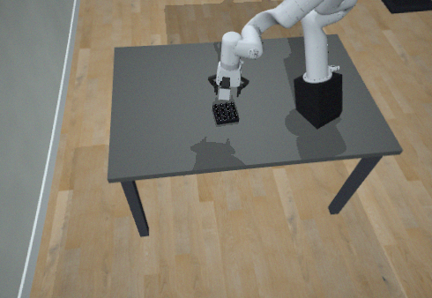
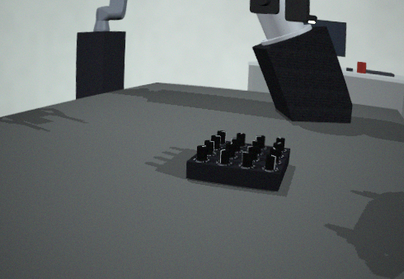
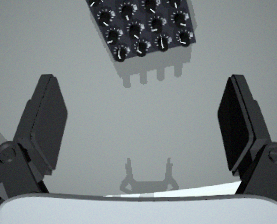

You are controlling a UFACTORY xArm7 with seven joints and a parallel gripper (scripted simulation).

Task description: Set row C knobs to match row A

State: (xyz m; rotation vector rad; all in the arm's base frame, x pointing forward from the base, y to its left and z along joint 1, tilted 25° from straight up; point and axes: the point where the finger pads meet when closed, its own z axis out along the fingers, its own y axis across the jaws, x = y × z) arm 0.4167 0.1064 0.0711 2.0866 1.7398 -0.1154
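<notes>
The desk (image 1: 154,106) (image 2: 124,202) (image 3: 139,110) carries the arm (image 1: 316,48) (image 2: 270,26) towards its right edge. The knob box (image 1: 227,122) (image 2: 231,177) (image 3: 120,22) sits flat near the middle, somewhat nearer the near edge than the far one and well away from every corner. It is wide and low, so it should stay steady under a light twist, though a sideways shove could slide it. I would leave its body alone and take hold of one knob at a time.

The knobs (image 1: 227,111) (image 2: 202,153) (image 3: 141,48) are slim, upright, hard-looking posts, close together. They probably turn with modest resistance and may slip in a loose pinch. Each wants a square hold on opposite sides of its upper part, clear of its neighbours, then a slow turn that stops short of the end stops. The white lines (image 3: 162,42) show on several tops; the printed names are too small to read, so I cannot tell which row is C.

The tool (image 1: 227,94) (image 2: 282,16) (image 3: 142,93) hangs above the desk, on the far-edge side of the box. Its fingers stand wide apart, the flat pads (image 3: 54,125) facing each other, holding nothing and touching neither knob nor desk.
</notes>
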